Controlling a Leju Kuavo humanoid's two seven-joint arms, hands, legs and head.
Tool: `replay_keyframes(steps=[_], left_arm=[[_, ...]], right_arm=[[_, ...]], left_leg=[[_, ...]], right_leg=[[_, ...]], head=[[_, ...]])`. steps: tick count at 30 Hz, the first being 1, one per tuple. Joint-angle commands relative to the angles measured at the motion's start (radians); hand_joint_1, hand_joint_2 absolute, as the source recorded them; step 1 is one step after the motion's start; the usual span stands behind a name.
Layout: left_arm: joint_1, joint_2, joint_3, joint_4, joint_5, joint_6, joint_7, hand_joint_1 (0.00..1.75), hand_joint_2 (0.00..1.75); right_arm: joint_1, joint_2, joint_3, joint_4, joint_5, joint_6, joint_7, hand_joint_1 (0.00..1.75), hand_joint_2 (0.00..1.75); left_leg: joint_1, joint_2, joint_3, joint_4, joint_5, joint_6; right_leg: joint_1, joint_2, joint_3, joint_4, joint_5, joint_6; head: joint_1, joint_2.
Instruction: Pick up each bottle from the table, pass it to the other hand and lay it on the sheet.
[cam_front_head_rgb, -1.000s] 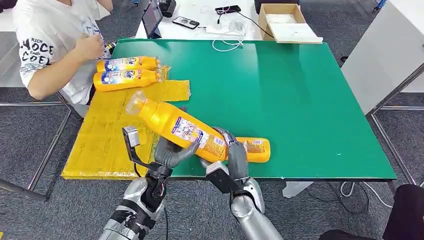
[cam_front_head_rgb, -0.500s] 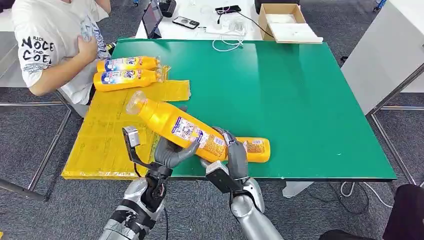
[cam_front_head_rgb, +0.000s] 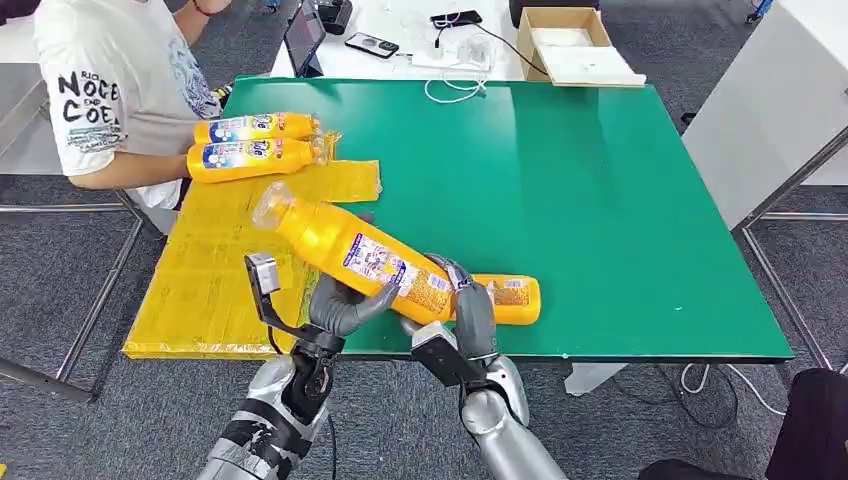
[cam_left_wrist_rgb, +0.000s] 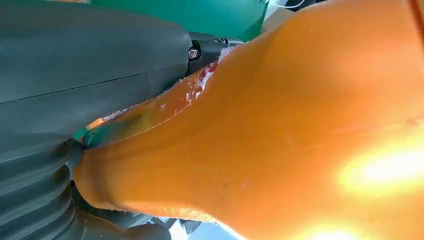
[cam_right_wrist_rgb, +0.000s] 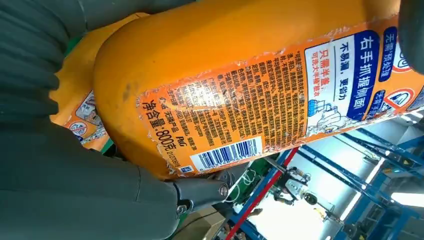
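Note:
An orange bottle (cam_front_head_rgb: 350, 250) with a printed label hangs tilted over the table's front edge, its clear cap toward the yellow sheet (cam_front_head_rgb: 215, 275). My left hand (cam_front_head_rgb: 340, 305) cups its middle from below. My right hand (cam_front_head_rgb: 470, 315) grips its base end. Up close, the left wrist view has the bottle's body (cam_left_wrist_rgb: 300, 125) pressed against my left hand (cam_left_wrist_rgb: 75, 75), and the right wrist view has its label (cam_right_wrist_rgb: 250, 75) against my right hand (cam_right_wrist_rgb: 60, 190). Another orange bottle (cam_front_head_rgb: 512, 298) lies on the green table (cam_front_head_rgb: 600, 200) just behind my right hand. Two bottles (cam_front_head_rgb: 255, 127) (cam_front_head_rgb: 255, 158) lie at the sheet's far end.
A person in a white printed shirt (cam_front_head_rgb: 110, 90) sits at the table's far left corner, beside the two lying bottles. Beyond the far edge stand a cardboard box (cam_front_head_rgb: 570, 40), a tablet (cam_front_head_rgb: 305, 38), a phone (cam_front_head_rgb: 372, 45) and a white cable (cam_front_head_rgb: 455, 88).
The person's arm has come down toward the far bottles and their body has shifted. My hands and the held bottle have not moved.

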Motion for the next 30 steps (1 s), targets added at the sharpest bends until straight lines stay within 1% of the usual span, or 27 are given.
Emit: replay_keyframes(steps=[1, 2, 3, 4, 5, 6, 8, 9, 10, 11, 12, 14, 15, 18, 20, 21, 22, 23, 24, 27, 28, 30], left_arm=[[-0.092, -0.001, 0.018, 0.141, 0.062, -0.008, 0.004, 0.0, 1.75], [-0.108, -0.002, 0.023, 0.167, 0.062, -0.014, -0.006, 0.0, 1.75], [-0.115, -0.002, 0.025, 0.179, 0.061, -0.017, -0.01, 0.0, 1.75], [-0.115, -0.002, 0.025, 0.179, 0.061, -0.017, -0.01, 0.0, 1.75], [-0.115, -0.002, 0.025, 0.179, 0.061, -0.017, -0.01, 0.0, 1.75], [-0.114, -0.003, 0.025, 0.179, 0.061, -0.017, -0.011, 0.0, 1.75], [-0.113, -0.003, 0.025, 0.178, 0.061, -0.018, -0.011, 0.0, 1.75], [-0.112, -0.004, 0.025, 0.178, 0.061, -0.018, -0.011, 0.0, 1.75], [-0.112, -0.004, 0.025, 0.178, 0.061, -0.018, -0.011, 0.0, 1.75], [-0.112, -0.004, 0.025, 0.178, 0.061, -0.018, -0.011, 0.0, 1.75], [-0.112, -0.004, 0.025, 0.178, 0.061, -0.018, -0.011, 0.0, 1.75], [-0.112, -0.004, 0.025, 0.178, 0.061, -0.018, -0.011, 0.0, 1.75], [-0.112, -0.004, 0.025, 0.178, 0.061, -0.018, -0.011, 0.0, 1.75], [-0.107, -0.002, 0.027, 0.174, 0.061, -0.018, -0.006, 0.0, 1.75], [-0.108, -0.002, 0.036, 0.179, 0.07, -0.026, -0.004, 0.0, 1.75], [-0.108, -0.002, 0.038, 0.18, 0.074, -0.029, -0.002, 0.0, 1.75], [-0.108, -0.002, 0.038, 0.18, 0.074, -0.029, -0.002, 0.0, 1.75], [-0.108, -0.004, 0.039, 0.179, 0.075, -0.03, -0.002, 0.0, 1.75], [-0.109, -0.004, 0.04, 0.178, 0.075, -0.029, -0.002, 0.0, 1.75], [-0.106, -0.005, 0.035, 0.168, 0.067, -0.027, -0.002, 0.0, 1.75], [-0.105, -0.003, 0.029, 0.164, 0.052, -0.022, -0.009, 0.0, 1.75], [-0.105, -0.003, 0.029, 0.164, 0.052, -0.022, -0.009, 0.0, 1.75]], right_arm=[[-0.102, -0.047, 0.236, 0.351, 0.154, 0.318, 0.158, 1.75, 1.75], [-0.118, -0.018, 0.232, 0.464, 0.153, 0.262, 0.091, 1.75, 1.75], [-0.126, -0.007, 0.232, 0.511, 0.149, 0.239, 0.063, 1.75, 1.75], [-0.126, -0.007, 0.232, 0.511, 0.149, 0.239, 0.063, 1.75, 1.75], [-0.126, -0.007, 0.232, 0.511, 0.149, 0.239, 0.063, 1.75, 1.75], [-0.132, -0.007, 0.232, 0.511, 0.149, 0.242, 0.064, 1.75, 1.75], [-0.139, -0.008, 0.231, 0.508, 0.149, 0.244, 0.064, 1.75, 1.75], [-0.141, -0.009, 0.231, 0.507, 0.148, 0.245, 0.064, 1.75, 1.75], [-0.141, -0.009, 0.231, 0.507, 0.148, 0.245, 0.064, 1.75, 1.75], [-0.141, -0.009, 0.231, 0.507, 0.148, 0.245, 0.064, 1.75, 1.75], [-0.141, -0.009, 0.231, 0.507, 0.148, 0.245, 0.064, 1.75, 1.75], [-0.141, -0.009, 0.231, 0.507, 0.148, 0.245, 0.064, 1.75, 1.75], [-0.141, -0.009, 0.231, 0.507, 0.148, 0.245, 0.064, 1.75, 1.75], [-0.137, -0.013, 0.23, 0.496, 0.145, 0.262, 0.076, 1.75, 1.75], [-0.135, -0.015, 0.232, 0.494, 0.146, 0.266, 0.081, 1.75, 1.75], [-0.135, -0.015, 0.233, 0.494, 0.147, 0.267, 0.082, 1.75, 1.75], [-0.135, -0.015, 0.233, 0.494, 0.147, 0.267, 0.082, 1.75, 1.75], [-0.135, -0.015, 0.235, 0.495, 0.148, 0.27, 0.083, 1.75, 1.75], [-0.134, -0.015, 0.235, 0.496, 0.148, 0.27, 0.083, 1.75, 1.75], [-0.134, -0.014, 0.236, 0.498, 0.148, 0.27, 0.085, 1.75, 1.75], [-0.134, -0.015, 0.235, 0.498, 0.147, 0.269, 0.084, 1.75, 1.75], [-0.134, -0.015, 0.235, 0.498, 0.147, 0.269, 0.084, 1.75, 1.75]], left_leg=[[0.0, 0.001, 0.003, -0.001, -0.001, 0.0], [0.0, 0.003, 0.007, -0.001, -0.002, 0.001], [0.001, 0.002, 0.006, -0.001, -0.001, 0.0], [0.001, 0.002, 0.005, -0.001, -0.001, 0.0], [0.001, 0.003, 0.008, -0.002, -0.002, 0.0], [0.001, 0.002, 0.007, -0.001, -0.002, -0.001], [0.001, 0.0, 0.006, 0.0, -0.001, -0.001], [0.002, 0.0, 0.004, 0.0, -0.001, -0.001], [0.001, 0.0, 0.006, 0.0, -0.002, 0.0], [0.001, 0.0, 0.005, -0.001, -0.001, 0.0], [0.001, 0.0, 0.008, 0.0, -0.002, 0.0], [0.001, 0.0, 0.004, 0.0, -0.001, 0.0], [0.001, -0.001, 0.007, 0.0, -0.002, 0.0], [0.001, 0.0, 0.004, 0.0, -0.001, -0.001], [0.001, -0.001, 0.006, 0.0, -0.002, 0.0], [0.001, 0.0, 0.005, 0.0, -0.001, -0.001], [0.001, -0.001, 0.007, 0.0, -0.002, 0.0], [0.001, 0.0, 0.006, 0.0, -0.002, 0.0], [0.001, -0.001, 0.007, 0.0, -0.003, 0.0], [0.001, 0.001, 0.003, 0.0, -0.001, -0.001], [0.001, -0.001, 0.007, 0.0, -0.002, 0.0], [0.001, 0.001, 0.004, 0.0, -0.001, -0.001]], right_leg=[[0.0, 0.0, 0.002, -0.001, -0.001, -0.001], [0.001, 0.001, 0.006, -0.002, -0.001, -0.002], [0.001, 0.001, 0.006, -0.002, 0.0, -0.002], [0.002, 0.001, 0.005, -0.002, 0.0, -0.002], [0.002, 0.001, 0.008, -0.003, -0.001, -0.002], [0.001, 0.0, 0.005, -0.002, 0.0, -0.002], [0.002, -0.003, 0.005, -0.001, -0.002, -0.003], [0.002, -0.002, 0.003, -0.001, -0.001, -0.002], [0.001, -0.002, 0.006, -0.001, -0.002, -0.003], [0.001, -0.002, 0.004, -0.001, -0.001, -0.002], [0.002, -0.003, 0.008, -0.001, -0.003, -0.003], [0.001, -0.003, 0.004, -0.001, -0.002, -0.002], [0.001, -0.004, 0.007, -0.001, -0.003, -0.003], [0.001, -0.003, 0.003, -0.001, -0.001, -0.002], [0.001, -0.004, 0.006, -0.001, -0.003, -0.003], [0.002, -0.003, 0.004, -0.001, -0.002, -0.002], [0.002, -0.004, 0.007, -0.001, -0.003, -0.003], [0.001, -0.004, 0.005, -0.001, -0.002, -0.003], [0.002, -0.005, 0.007, -0.001, -0.003, -0.003], [0.001, -0.003, 0.002, -0.001, -0.001, -0.002], [0.002, -0.005, 0.006, -0.001, -0.003, -0.003], [0.001, -0.003, 0.002, -0.001, -0.001, -0.002]], head=[[0.0, 0.0], [0.0, 0.0], [0.0, 0.0], [0.001, 0.0], [0.0, 0.0], [-0.002, 0.0], [-0.002, 0.0], [0.0, 0.0], [-0.002, 0.0], [-0.001, 0.0], [-0.001, 0.0], [-0.002, 0.0], [-0.001, 0.0], [-0.001, 0.0], [-0.001, 0.0], [-0.001, 0.0], [-0.002, 0.0], [-0.001, 0.0], [-0.001, 0.0], [-0.001, 0.0], [-0.001, 0.0], [-0.001, 0.0]])
